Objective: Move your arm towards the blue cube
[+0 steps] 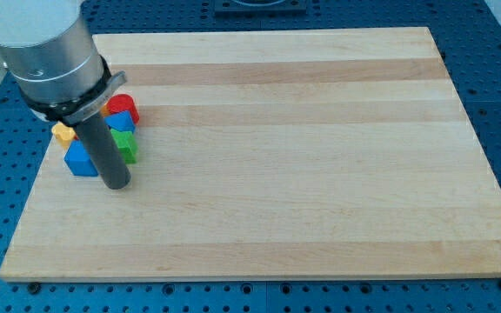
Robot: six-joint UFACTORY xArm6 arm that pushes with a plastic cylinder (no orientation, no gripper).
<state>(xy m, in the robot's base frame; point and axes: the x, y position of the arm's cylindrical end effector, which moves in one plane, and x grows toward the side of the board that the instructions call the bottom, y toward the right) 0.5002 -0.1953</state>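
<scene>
The blue cube (81, 160) sits near the left edge of the light wooden board (320, 156). My tip (116, 185), a plain rod with no fingers to set, rests just right of it. Behind cluster a green block (126, 145), a second blue block (122, 122), a red block (123, 106) and a yellow block (63, 132).

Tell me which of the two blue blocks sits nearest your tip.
The lower blue block, at the cluster's bottom left edge, just left of my tip. The other blue block sits higher, under the red block.
</scene>
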